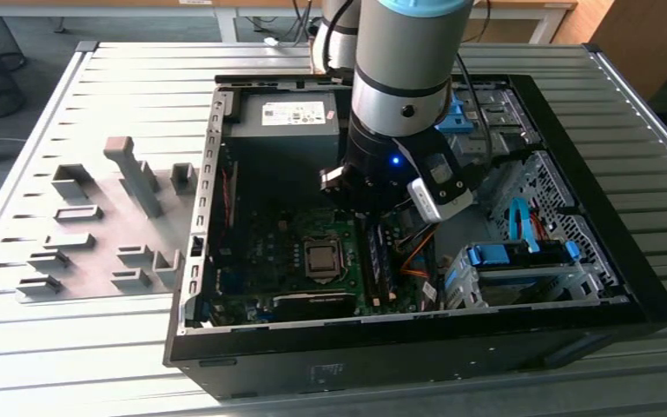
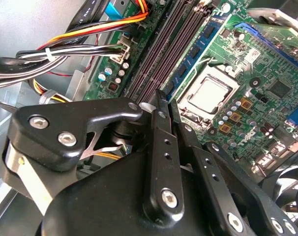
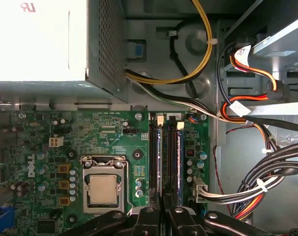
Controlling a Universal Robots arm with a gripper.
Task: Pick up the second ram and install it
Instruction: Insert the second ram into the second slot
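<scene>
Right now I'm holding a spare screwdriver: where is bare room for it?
Bare table slats between the grey fixture blocks and the table's near edge, the exterior view's left of the case. Crowded inside it: gripper, cables.

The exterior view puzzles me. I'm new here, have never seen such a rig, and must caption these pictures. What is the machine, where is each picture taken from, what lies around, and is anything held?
The machine is a robot arm reaching down into an open computer case, which lies on a slatted metal table. Grey fixture blocks stand on the table at the exterior view's left. That view comes from a camera off the arm. Both wrist views come from cameras riding on the arm, looking past its gripper at the motherboard. A blue memory stick stands in a slot beside the processor. The gripper hovers over those slots; whether it holds anything, I cannot tell.
</scene>
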